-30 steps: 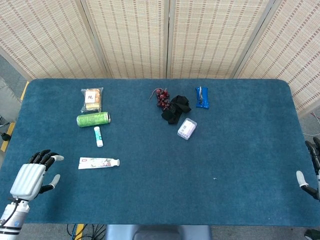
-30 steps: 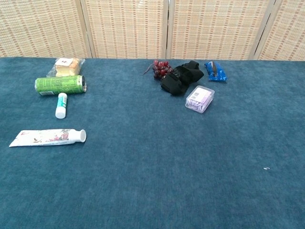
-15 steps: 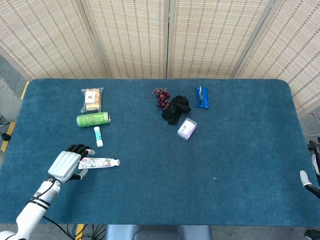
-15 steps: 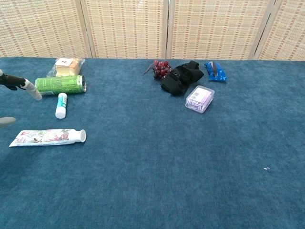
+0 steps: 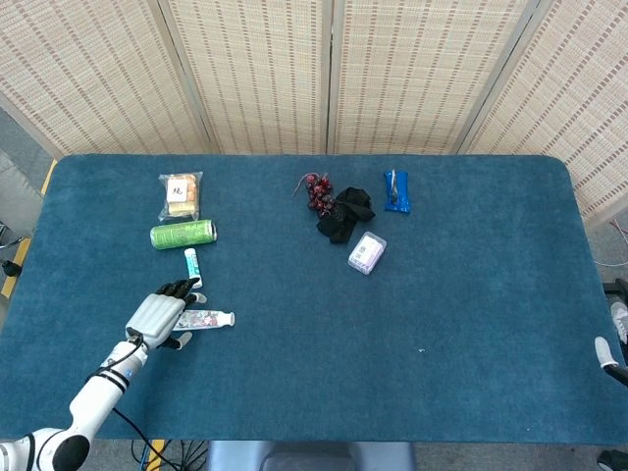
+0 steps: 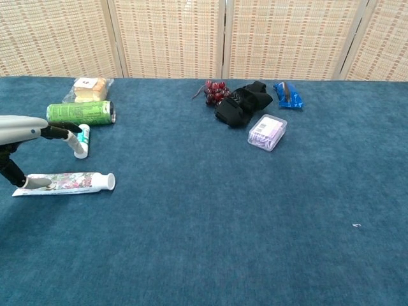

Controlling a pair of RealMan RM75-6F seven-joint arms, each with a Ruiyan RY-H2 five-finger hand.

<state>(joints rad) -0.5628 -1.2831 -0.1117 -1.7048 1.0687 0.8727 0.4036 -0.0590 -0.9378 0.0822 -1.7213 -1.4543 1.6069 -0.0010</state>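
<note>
Desk (image 5: 471, 392): covered in blue felt, with woven screen panels (image 5: 294, 69) standing behind it.

Left hand (image 5: 159, 316): low over the near-left part of the desk, directly above the tail end of the toothpaste tube (image 5: 208, 319). Fingers (image 6: 67, 131) spread apart and stretched forward, with nothing clamped between them. In the chest view the thumb tip touches or nearly touches the flat end of the tube (image 6: 70, 182), while the longer fingers reach over the lip balm stick (image 6: 82, 141).

Toothpaste tube: white with a floral print, lying flat with its cap pointing toward the desk's middle, on the near-left part of the desk and just nearer than the lip balm.

Lip balm stick: white with a green top, lying flat between the tube and the can.

Green can (image 5: 183, 234): on its side, just beyond the lip balm.

Packet of snacks (image 5: 180, 194): clear wrapping with a white label, just beyond the can and toward the far-left edge.

Grapes (image 5: 318, 191): small dark red bunch, far centre, touching the black cloth (image 5: 344, 214).

Black cloth: crumpled, between the grapes and the clear plastic box (image 5: 366, 253).

Blue wrapper (image 5: 395, 190): flat, just right of the cloth.

Right hand (image 5: 613, 343): only a sliver shows at the right edge of the head view, well apart from everything; whether its fingers are apart or together cannot be told.
</note>
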